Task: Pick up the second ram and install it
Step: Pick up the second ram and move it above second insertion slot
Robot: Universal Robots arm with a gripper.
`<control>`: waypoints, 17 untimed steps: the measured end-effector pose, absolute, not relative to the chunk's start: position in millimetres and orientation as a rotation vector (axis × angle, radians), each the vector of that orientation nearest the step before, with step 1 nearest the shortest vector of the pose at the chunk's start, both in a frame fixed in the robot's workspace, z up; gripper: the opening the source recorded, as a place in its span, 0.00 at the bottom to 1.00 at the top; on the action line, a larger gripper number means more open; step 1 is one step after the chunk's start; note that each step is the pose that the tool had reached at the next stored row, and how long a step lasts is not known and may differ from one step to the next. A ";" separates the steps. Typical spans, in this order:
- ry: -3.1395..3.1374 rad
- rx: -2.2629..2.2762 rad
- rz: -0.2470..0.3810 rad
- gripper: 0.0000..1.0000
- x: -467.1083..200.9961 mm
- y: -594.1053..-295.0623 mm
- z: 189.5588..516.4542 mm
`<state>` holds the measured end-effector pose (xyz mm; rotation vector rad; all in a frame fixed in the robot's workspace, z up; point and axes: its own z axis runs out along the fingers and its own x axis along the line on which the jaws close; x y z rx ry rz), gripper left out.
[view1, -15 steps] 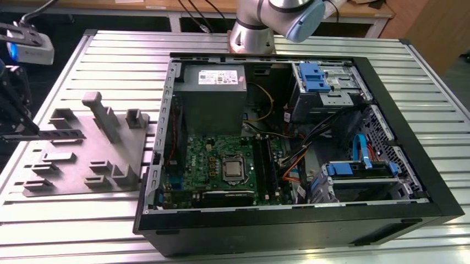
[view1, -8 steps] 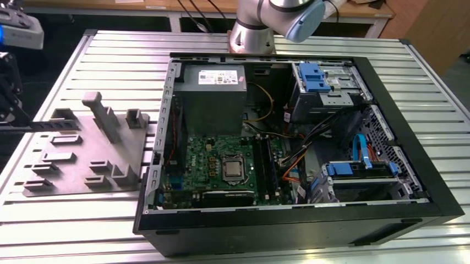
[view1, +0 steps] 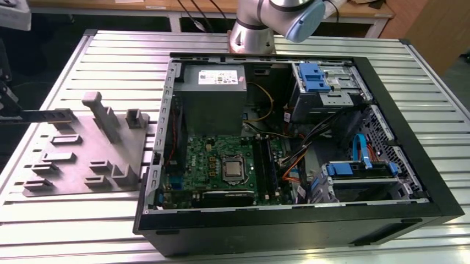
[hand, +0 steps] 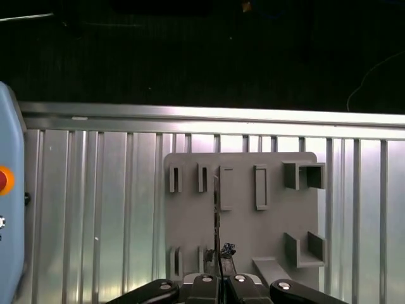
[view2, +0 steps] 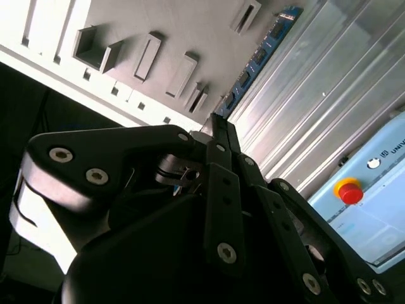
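Observation:
The second ram (view1: 48, 116) is a thin dark stick held level above the grey tray's (view1: 77, 165) far corner, at the exterior view's left. My gripper (view1: 16, 114) is shut on one end of it. In the second wrist view the ram (view2: 256, 60) shows blue with dark chips and sticks out from the closed fingertips of the gripper (view2: 218, 121). In the first wrist view the ram (hand: 216, 218) stands edge-on over the tray (hand: 240, 237), rising from the gripper (hand: 218, 275). The motherboard's memory slots (view1: 267, 162) lie beside the CPU socket (view1: 233, 168) inside the open case.
The open computer case (view1: 294, 220) fills the exterior view's right, with a power supply (view1: 213, 91), cables and blue-latched drive cages (view1: 316, 77). Upright grey blocks (view1: 99, 113) stand on the tray. A pendant with a red button (view2: 349, 190) lies on the slatted table (view1: 74, 231).

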<state>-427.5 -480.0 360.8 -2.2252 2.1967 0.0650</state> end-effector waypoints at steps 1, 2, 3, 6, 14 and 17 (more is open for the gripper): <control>2.196 -2.225 0.064 0.11 -427.5 -480.0 363.5; 2.196 -2.224 0.064 0.11 -427.5 -480.0 366.3; 2.196 -2.224 0.063 0.11 -427.5 -480.0 369.3; 2.195 -2.223 0.062 0.11 -427.5 -480.0 378.8; 2.193 -2.221 0.059 0.11 -427.5 -480.0 401.1; 2.195 -2.219 0.059 0.11 -427.5 -480.0 401.5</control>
